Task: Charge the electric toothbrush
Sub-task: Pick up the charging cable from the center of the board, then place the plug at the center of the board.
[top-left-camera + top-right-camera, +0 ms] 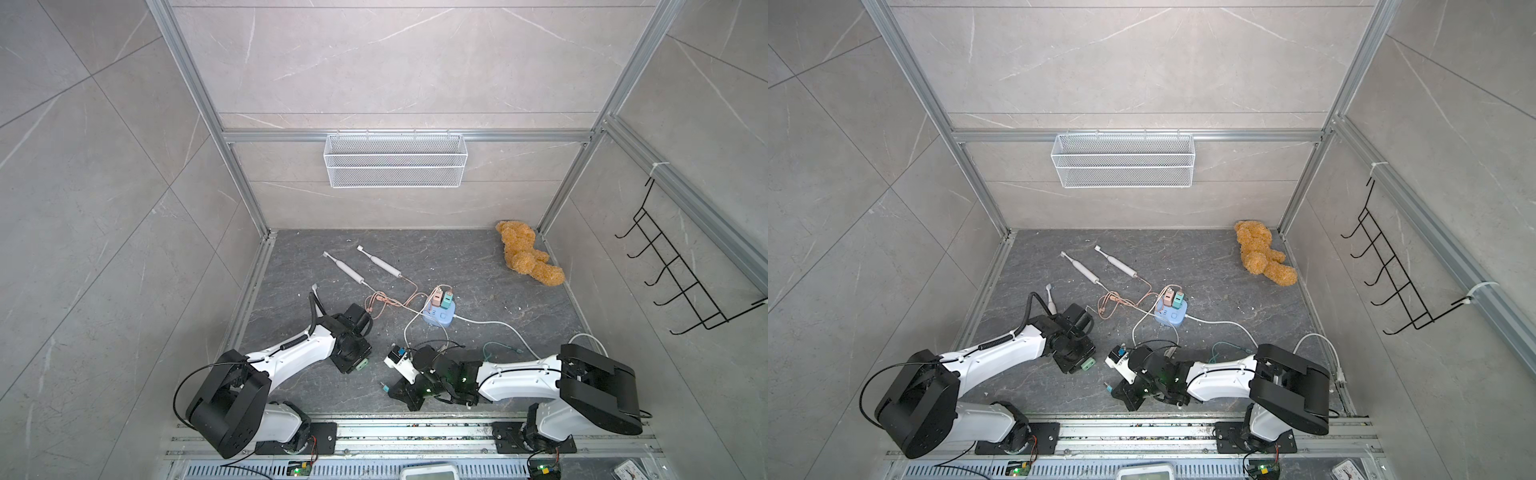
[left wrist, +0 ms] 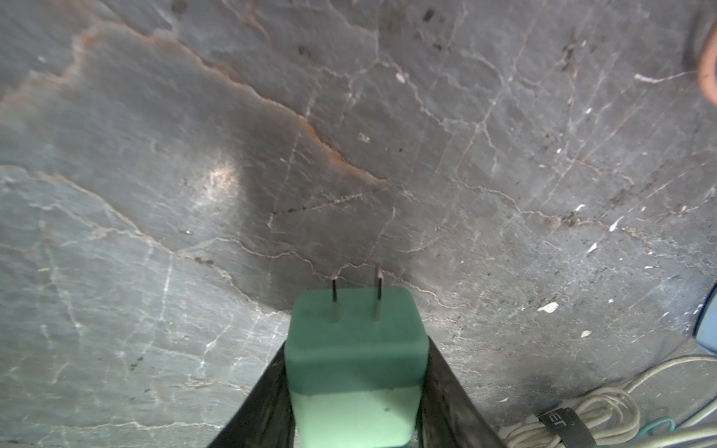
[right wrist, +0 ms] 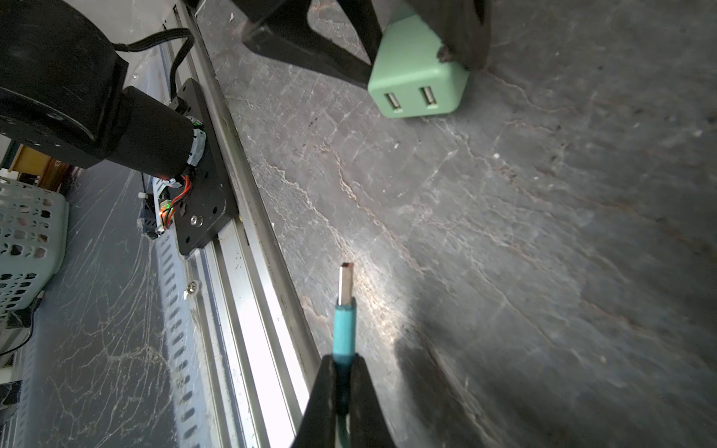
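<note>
Left gripper (image 2: 355, 349): yours, clamped on mint-green square plastic wall charger (image 2: 351, 388), lower centre.
Right gripper (image 3: 343, 360): yours, pinched on teal metal-tipped USB plug (image 3: 344, 310), lower centre.

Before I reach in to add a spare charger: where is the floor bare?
Bare floor lies between the teddy bear and the power strip, and along the back wall between the bear and the toothbrushes. Crowded: the cables by the strip, and the front around the robot arms.

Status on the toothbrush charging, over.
Left claw shut on green charger block. Right claw shut on teal USB plug, not yet in a port. Nothing between them.
</note>
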Motion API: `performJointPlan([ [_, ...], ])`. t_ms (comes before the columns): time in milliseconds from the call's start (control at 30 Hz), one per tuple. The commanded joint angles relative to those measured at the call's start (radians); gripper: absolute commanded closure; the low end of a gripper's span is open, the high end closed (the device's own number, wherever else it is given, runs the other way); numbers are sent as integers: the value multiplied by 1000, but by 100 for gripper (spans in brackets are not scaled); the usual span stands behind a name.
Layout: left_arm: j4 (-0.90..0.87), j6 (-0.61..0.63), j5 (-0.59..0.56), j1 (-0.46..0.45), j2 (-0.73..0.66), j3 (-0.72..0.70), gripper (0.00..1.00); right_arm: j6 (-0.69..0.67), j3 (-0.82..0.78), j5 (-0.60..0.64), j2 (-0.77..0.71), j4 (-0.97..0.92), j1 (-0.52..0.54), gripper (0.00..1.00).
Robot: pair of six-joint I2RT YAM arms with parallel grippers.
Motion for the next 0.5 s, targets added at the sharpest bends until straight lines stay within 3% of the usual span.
performJointPlan([
  [0,-4,-15,21,2,-16,-12,100,9,2,-23,21,36,-8,100],
  [100,14,-12,29,2,-33,-20,100,12,3,-17,28,42,-11,100],
  [300,33,-21,71,0,-16,-15,100,-35,83,128,48,-106,-8,100],
  [467,50,-15,95,0,31,-19,100,-49,99,135,79,-99,-6,100],
])
